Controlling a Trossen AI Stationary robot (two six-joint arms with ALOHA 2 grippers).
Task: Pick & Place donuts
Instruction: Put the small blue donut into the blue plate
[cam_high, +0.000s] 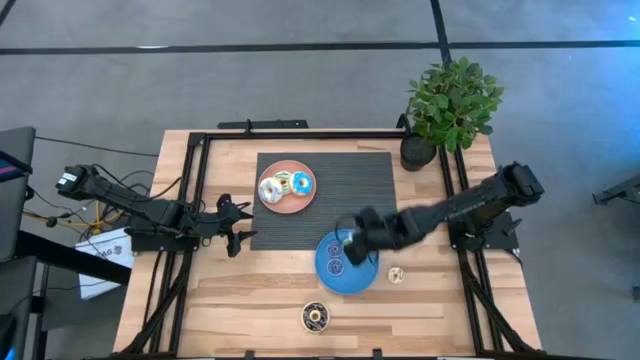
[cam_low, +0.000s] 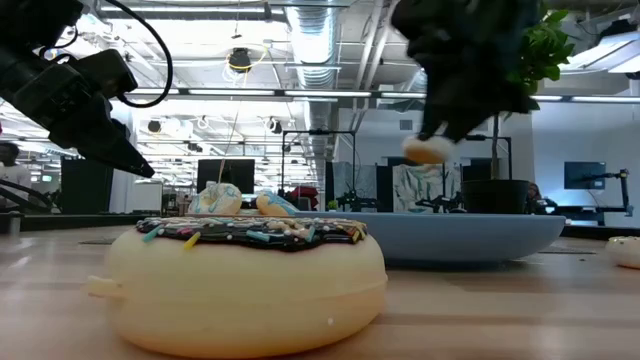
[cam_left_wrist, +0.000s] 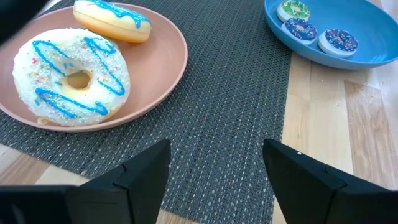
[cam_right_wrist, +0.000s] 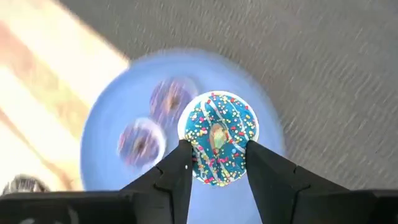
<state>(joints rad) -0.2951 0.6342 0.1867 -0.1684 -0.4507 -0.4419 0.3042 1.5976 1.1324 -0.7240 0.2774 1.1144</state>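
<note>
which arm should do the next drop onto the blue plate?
Right. The right gripper already holds a teal sprinkled donut above the blue plate. The left gripper is open, empty, off by the pink plate.

Blue plate (cam_high: 328, 277) is covered from above by right gripper (cam_high: 349, 249), closed on a teal donut (cam_right_wrist: 218, 137). Mat (cam_high: 355, 185) between pink plate (cam_high: 273, 205) and plant pot (cam_high: 417, 152) is left free. Left gripper (cam_high: 238, 222) sits open at mat's left edge. Front table strip is blocked only by brown donut (cam_high: 316, 317) and cream donut (cam_high: 396, 274).
</note>
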